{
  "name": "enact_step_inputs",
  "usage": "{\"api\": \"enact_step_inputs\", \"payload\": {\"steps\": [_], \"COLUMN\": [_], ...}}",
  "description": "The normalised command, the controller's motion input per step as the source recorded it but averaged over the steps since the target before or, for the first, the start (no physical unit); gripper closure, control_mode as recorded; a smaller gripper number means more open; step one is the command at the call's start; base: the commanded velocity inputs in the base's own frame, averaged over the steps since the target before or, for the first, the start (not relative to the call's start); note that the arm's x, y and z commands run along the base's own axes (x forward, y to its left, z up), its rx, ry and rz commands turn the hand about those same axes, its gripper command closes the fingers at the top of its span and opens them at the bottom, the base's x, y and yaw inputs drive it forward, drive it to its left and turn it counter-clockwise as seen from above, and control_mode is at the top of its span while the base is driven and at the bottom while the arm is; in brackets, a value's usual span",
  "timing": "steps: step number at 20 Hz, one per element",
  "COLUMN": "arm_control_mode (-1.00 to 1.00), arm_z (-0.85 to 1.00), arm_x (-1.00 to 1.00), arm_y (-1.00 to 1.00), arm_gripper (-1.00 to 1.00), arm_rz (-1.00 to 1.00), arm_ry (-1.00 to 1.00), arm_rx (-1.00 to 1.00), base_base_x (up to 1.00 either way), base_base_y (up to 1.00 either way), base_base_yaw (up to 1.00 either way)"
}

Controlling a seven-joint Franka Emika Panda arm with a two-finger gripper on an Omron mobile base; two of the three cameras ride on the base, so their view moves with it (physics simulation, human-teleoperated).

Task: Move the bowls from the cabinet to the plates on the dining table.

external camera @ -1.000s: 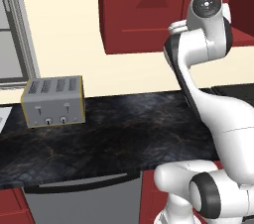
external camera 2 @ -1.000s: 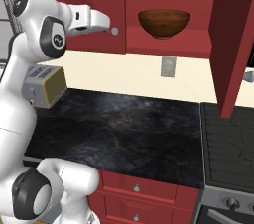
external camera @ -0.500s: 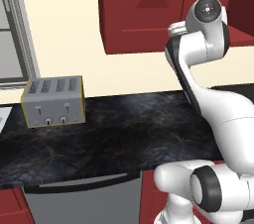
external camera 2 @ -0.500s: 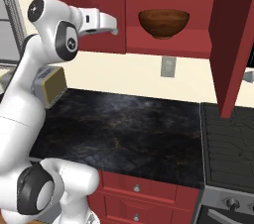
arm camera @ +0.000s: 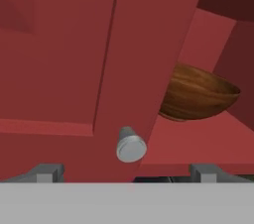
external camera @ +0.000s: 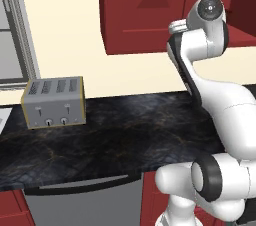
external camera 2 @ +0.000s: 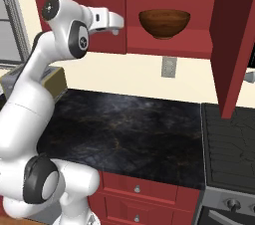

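Arm raised high, elbow bent, forearm level. Gripper (external camera 2: 115,23) just beside the cabinet (external camera 2: 164,5) door's lower edge, jaws spread wide, empty.

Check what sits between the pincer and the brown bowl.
Hand view: the closed door's edge and its silver knob stand ahead of the open pincer; the wooden bowl sits beyond, partly hidden.

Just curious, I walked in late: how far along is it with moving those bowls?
Barely begun. One cabinet door already hangs open, exposing the brown bowl on its shelf. The open tool holds nothing and sits by the shut door's knob. Grabbing and carrying the bowl remain.
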Motion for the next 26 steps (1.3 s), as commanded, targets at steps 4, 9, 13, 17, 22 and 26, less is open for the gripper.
{"api": "enact_step_inputs", "payload": {"steps": [4,9,13,17,22,26], "arm_control_mode": [-1.00,-1.00,-1.00,-1.00,-1.00,-1.00], "arm_z": [-0.06,-0.12,-0.12,-0.12,-0.05,-0.05], "arm_x": [0.26,0.19,0.18,0.21,0.29,0.31], "arm_y": [-0.07,-0.06,-0.08,-0.07,-0.03,-0.02], "arm_gripper": [-1.00,-1.00,-1.00,-1.00,-1.00,-1.00], "arm_rz": [0.02,0.01,0.01,0.01,0.02,0.02], "arm_ry": [0.01,0.01,0.00,0.00,0.00,0.00], "arm_rx": [0.01,0.00,0.01,0.01,0.02,0.03], "base_base_x": [0.00,0.00,0.00,0.00,0.00,0.00], "base_base_y": [0.00,0.00,0.00,0.00,0.00,0.00], "base_base_yaw": [0.00,0.00,0.00,0.00,0.00,0.00]}}
